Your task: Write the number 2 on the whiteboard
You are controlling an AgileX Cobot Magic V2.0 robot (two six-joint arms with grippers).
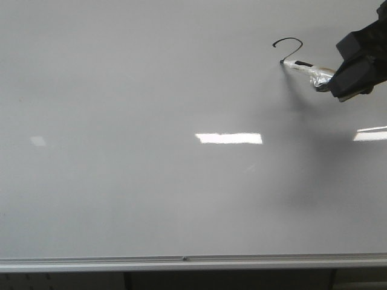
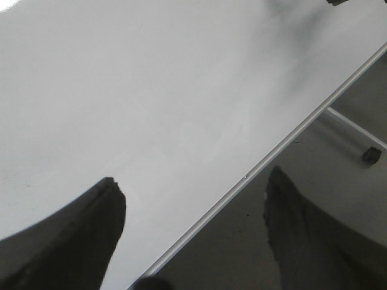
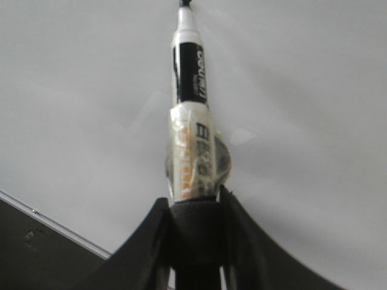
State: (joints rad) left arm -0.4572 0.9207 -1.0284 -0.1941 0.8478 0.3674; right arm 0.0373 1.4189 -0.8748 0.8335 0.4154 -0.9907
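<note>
Gripping with the right gripper (image 1: 341, 78) at two o'clock in the front view: jaws closed tight on the taped barrel of a marker (image 1: 308, 68); holding nothing with the left gripper (image 2: 193, 235), fingers spread wide over the board's near edge.

Filling nearly the whole front view, the whiteboard (image 1: 151, 90), glossy and grey-white; bounded at six o'clock by a silver rail (image 1: 181, 261); marked at the centre with a bright light reflection (image 1: 228, 138), not ink.

Sitting at one to two o'clock on the board, the number 2 (image 1: 288, 39), unfinished by the look of it: curled top and slanting downstroke drawn, flat base stroke not yet there; resting at the foot of that slant, the marker's tip, seemingly touching the board, though hard to confirm from the blurred wrist view.

Could go wrong in the base stroke, to be pulled toward three o'clock, back along the marker's own line:
- too light a press: a broken or missing base, leaving a hook rather than a 2;
- too hard a press: the barrel sliding or twisting in the jaws on its slick wrapping, bending the line;
- drifting upward: crossing the slant and muddying the figure;
- starting off the slant's foot: a gap at the corner.
</note>
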